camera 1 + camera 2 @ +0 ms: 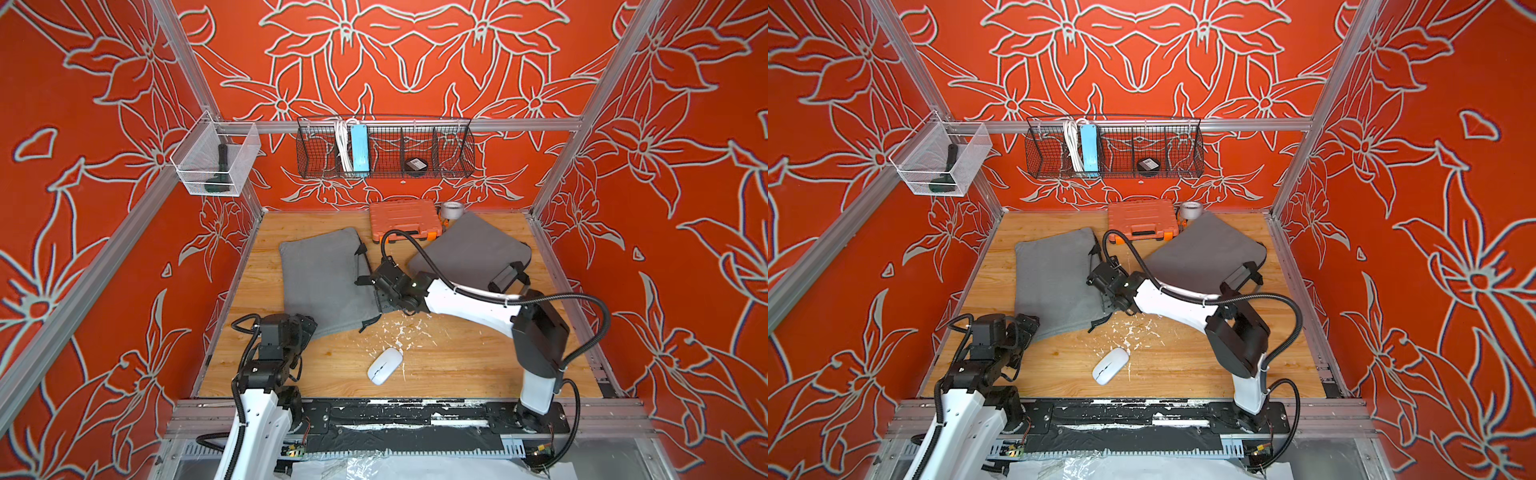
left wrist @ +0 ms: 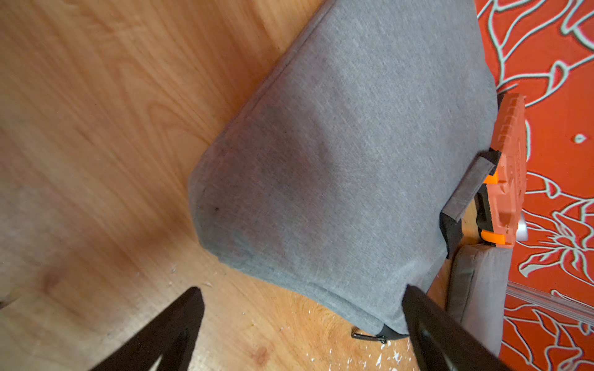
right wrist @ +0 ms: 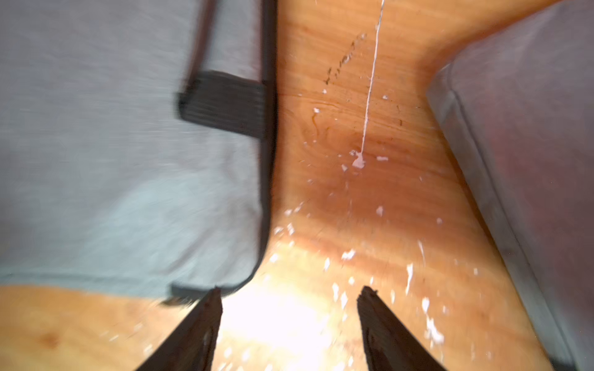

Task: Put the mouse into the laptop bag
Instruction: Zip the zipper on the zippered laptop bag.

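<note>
White mouse (image 1: 385,365) lies on the wood (image 1: 457,370) — well clear of left jaws and right jaws, both spread, empty.

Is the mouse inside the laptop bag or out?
Out: the mouse lies on the wooden table, apart from the grey laptop bag.

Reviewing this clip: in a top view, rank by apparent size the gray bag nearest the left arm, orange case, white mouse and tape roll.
1. gray bag
2. orange case
3. white mouse, though it lies nearer the camera
4. tape roll
</note>
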`<control>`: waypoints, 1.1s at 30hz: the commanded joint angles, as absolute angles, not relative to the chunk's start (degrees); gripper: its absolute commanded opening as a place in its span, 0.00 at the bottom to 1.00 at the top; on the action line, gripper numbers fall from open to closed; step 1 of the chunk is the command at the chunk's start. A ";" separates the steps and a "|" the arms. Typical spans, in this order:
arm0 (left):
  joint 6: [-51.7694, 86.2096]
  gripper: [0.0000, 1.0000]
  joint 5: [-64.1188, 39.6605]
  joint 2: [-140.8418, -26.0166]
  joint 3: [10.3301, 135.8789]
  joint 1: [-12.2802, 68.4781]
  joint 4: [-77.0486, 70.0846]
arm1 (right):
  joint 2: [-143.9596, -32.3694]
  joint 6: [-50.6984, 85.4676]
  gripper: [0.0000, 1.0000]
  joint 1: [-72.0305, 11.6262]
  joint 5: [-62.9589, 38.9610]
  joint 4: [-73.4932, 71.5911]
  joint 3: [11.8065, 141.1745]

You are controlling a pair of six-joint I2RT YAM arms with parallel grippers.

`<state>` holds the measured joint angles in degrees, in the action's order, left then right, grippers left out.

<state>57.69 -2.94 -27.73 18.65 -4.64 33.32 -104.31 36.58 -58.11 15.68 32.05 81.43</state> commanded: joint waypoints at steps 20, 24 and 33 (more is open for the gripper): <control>56.60 0.97 -2.90 -25.87 18.98 -5.27 34.90 | -128.15 49.77 0.92 -68.04 24.53 40.10 93.64; 56.60 0.97 -2.86 -26.25 18.97 -5.27 34.79 | -129.68 50.93 0.85 -67.99 26.40 41.75 94.30; 56.60 0.97 -3.69 -26.36 18.59 -5.27 34.39 | -129.20 52.71 0.46 -67.96 27.97 41.26 92.27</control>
<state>56.84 -3.57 -26.26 18.65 -4.89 34.00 -126.74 51.88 -68.47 25.76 36.49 94.37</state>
